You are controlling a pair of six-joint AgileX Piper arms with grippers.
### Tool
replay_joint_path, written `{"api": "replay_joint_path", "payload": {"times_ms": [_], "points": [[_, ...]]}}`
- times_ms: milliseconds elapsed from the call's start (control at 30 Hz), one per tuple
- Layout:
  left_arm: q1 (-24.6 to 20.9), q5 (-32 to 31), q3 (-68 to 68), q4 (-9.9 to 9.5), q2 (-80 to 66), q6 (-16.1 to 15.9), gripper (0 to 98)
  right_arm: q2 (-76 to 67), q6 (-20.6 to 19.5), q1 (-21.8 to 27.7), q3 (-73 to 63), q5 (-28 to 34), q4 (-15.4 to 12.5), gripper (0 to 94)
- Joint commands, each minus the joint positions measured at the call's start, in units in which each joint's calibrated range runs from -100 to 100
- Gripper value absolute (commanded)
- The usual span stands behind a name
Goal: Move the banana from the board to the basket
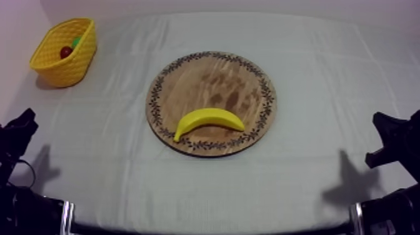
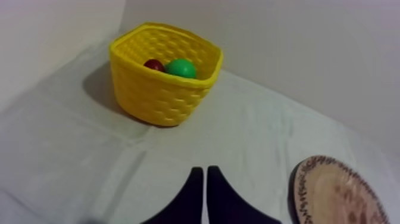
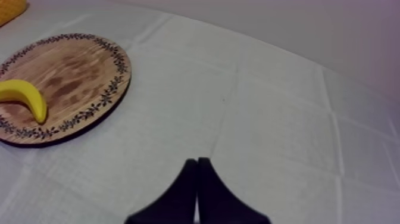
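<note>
A yellow banana [image 1: 208, 120] lies on the front part of the round wooden board [image 1: 212, 78] in the middle of the table; the banana [image 3: 27, 97] and board [image 3: 71, 77] also show in the right wrist view. The yellow basket [image 1: 65, 53] stands at the far left; inside the basket [image 2: 163, 83] are a small red fruit [image 2: 154, 64] and a green fruit [image 2: 181, 68]. My left gripper [image 2: 204, 173] is shut on nothing, low at the left [image 1: 22, 128]. My right gripper [image 3: 197, 162] is shut on nothing, low at the right [image 1: 390, 134].
The board's rim [image 2: 309, 179] lies well away from my left gripper. Bare cloth [image 1: 312, 175] stretches around the board and in front of both grippers. A pale wall [image 2: 286, 42] rises behind the basket.
</note>
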Motion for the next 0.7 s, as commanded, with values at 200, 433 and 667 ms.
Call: {"api": "replay_joint_path", "payload": {"times_ms": [200,433,667], "points": [[-0.40,0.06,0.04,-0.06,-0.04,2.75,0.1,0.03,0.05,0.00,-0.03,0.02,0.00,0.2],[-0.16,-1.19,0.04,-0.35,2.08,0.16,0.1,0.03,0.05,0.00,-0.03,0.02,0.00,0.2],[2.24,-6.33,-6.10,2.07,12.46,-3.71,0.0,0.03,0.05,0.00,-0.03,0.02,0.00,0.2]]}}
